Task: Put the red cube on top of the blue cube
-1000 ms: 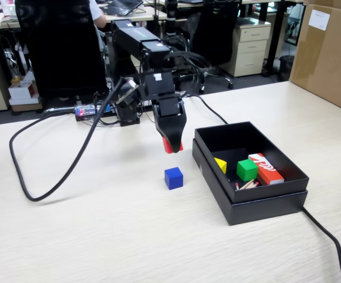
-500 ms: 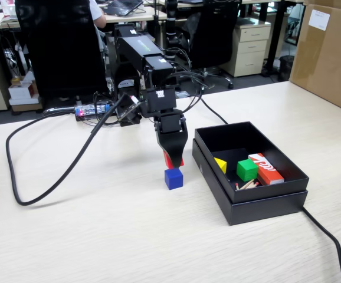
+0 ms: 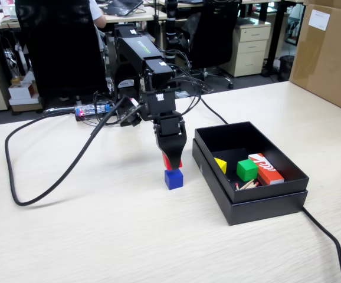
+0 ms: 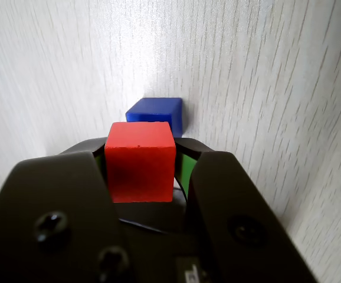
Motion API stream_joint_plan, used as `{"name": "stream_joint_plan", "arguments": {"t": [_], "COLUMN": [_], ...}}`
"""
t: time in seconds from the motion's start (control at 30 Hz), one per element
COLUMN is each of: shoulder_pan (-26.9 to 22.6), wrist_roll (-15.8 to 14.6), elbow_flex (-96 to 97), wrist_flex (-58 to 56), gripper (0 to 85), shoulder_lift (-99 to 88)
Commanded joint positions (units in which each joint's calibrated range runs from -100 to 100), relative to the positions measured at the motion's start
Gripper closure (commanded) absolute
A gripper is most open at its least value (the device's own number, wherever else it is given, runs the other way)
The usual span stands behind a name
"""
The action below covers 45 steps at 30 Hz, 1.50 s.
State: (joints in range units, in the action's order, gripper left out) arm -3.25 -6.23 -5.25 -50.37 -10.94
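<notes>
Beside black box (image 3: 250, 197): jaws grip red cube (image 4: 140, 161) above blue cube (image 4: 156, 112).

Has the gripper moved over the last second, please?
Yes. In the fixed view the gripper, jaws shut on the red cube, has come down toward the blue cube, which kept its spot beside the black box.

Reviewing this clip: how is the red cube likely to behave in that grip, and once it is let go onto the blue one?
The red cube looks rigid and matte, so it probably won't slip between the gripper jaws. Its flat faces make rolling unlikely. The blue cube offers an equally small top, so an off-centre release could tip it off.
</notes>
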Motion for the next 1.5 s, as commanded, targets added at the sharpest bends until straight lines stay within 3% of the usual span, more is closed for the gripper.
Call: {"name": "stream_joint_plan", "arguments": {"t": [0.0,1.47], "shoulder_pan": [0.0,-0.1], "wrist_roll": [-0.15,-0.2], "elbow_flex": [-1.82,-0.28], "wrist_flex": [2.12,4.54], "gripper": [78.6,78.5], "shoulder_lift": [-1.74,0.21]}}
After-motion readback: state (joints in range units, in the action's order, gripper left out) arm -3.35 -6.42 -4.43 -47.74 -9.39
